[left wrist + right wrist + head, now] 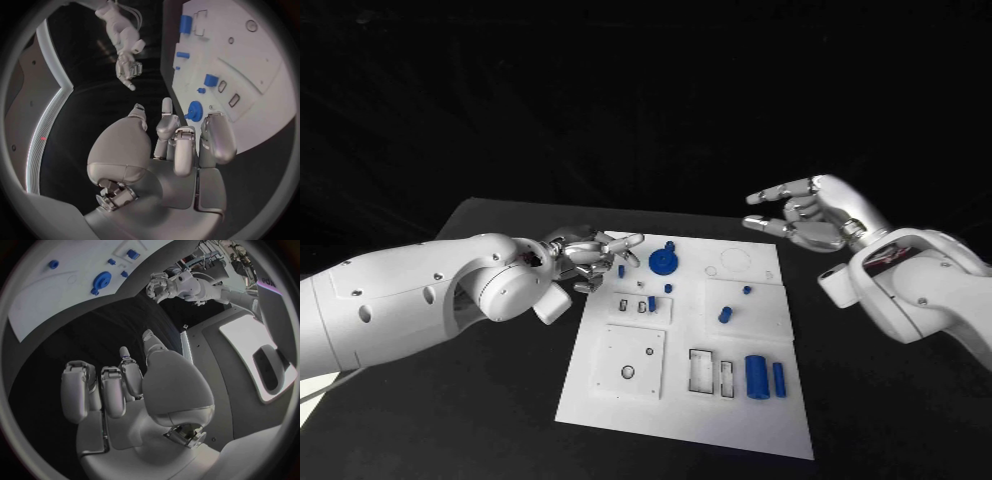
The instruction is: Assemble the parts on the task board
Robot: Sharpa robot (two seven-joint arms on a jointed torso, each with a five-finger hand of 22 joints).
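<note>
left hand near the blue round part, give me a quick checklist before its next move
1. Left hand holds nothing: ok, the left wrist view shows its fingers empty.
2. Left hand near the blue round part: ok, it hovers at the task board's far left edge, with its fingers well above the part.
3. Fingers touching the part: no, a gap shows in the left wrist view.
4. Right hand out of the way: ok, it is raised off the board's far right corner, holding nothing.
5. Other parts clear of the approach: ok, the large blue cylinder lies at the near right.
</note>
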